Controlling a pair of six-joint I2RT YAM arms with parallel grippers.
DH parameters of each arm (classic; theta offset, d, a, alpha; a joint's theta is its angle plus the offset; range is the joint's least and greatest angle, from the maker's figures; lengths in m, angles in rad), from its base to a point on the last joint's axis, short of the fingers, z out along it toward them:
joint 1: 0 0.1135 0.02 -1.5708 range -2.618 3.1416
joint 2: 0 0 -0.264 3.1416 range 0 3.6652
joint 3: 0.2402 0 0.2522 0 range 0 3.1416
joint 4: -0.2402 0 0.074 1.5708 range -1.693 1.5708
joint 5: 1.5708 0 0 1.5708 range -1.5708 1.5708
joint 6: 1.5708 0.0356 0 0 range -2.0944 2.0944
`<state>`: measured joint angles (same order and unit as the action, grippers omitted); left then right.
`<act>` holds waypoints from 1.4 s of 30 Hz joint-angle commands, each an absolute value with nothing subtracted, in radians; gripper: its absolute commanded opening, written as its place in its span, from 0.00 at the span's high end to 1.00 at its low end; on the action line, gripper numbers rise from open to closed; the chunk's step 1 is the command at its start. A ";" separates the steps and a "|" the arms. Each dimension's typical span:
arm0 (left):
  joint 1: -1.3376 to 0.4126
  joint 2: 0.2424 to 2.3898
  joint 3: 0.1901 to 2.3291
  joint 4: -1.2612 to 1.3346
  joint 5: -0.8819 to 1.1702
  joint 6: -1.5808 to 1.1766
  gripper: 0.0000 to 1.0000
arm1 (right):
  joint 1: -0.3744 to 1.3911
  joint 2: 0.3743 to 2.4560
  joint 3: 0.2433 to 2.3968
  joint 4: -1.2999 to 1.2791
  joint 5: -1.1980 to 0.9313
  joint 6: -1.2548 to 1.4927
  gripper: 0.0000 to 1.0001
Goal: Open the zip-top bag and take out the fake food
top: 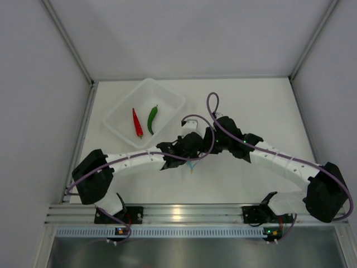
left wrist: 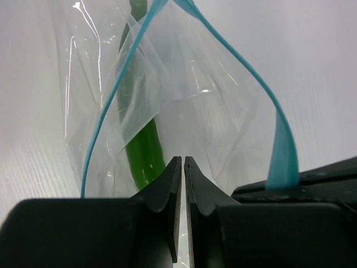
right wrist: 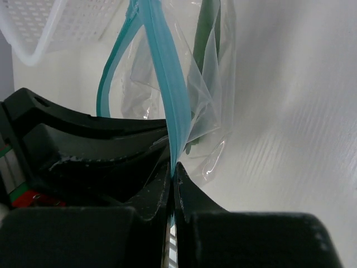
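Observation:
The zip-top bag [left wrist: 184,84] hangs between my two grippers, its teal zip strip [left wrist: 281,151] pulled apart into a loop. In the top view only a bit of the bag [top: 192,166] shows under the wrists. One green chili [left wrist: 142,151] is inside it and also shows in the right wrist view [right wrist: 205,39]. My left gripper [left wrist: 183,159] is just starting to open, empty, in the bag's mouth. My right gripper [right wrist: 173,167] is shut on the zip strip [right wrist: 167,84]. The two grippers [top: 187,146] [top: 207,142] almost touch at mid-table. A red chili [top: 136,123] and a green chili [top: 152,119] lie in the tub.
A white rigid rectangular tub [top: 167,97] stands at the back left of the white table; its corner [right wrist: 50,28] shows in the right wrist view. Grey walls enclose the table on three sides. Both arms arch in from the near corners.

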<state>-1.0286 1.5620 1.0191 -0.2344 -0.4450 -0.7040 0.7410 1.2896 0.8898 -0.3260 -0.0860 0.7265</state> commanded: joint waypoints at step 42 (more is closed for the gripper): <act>-1.008 1.874 1.196 -0.477 -0.606 -0.695 0.48 | 0.738 1.221 0.850 -0.316 0.044 0.710 1.00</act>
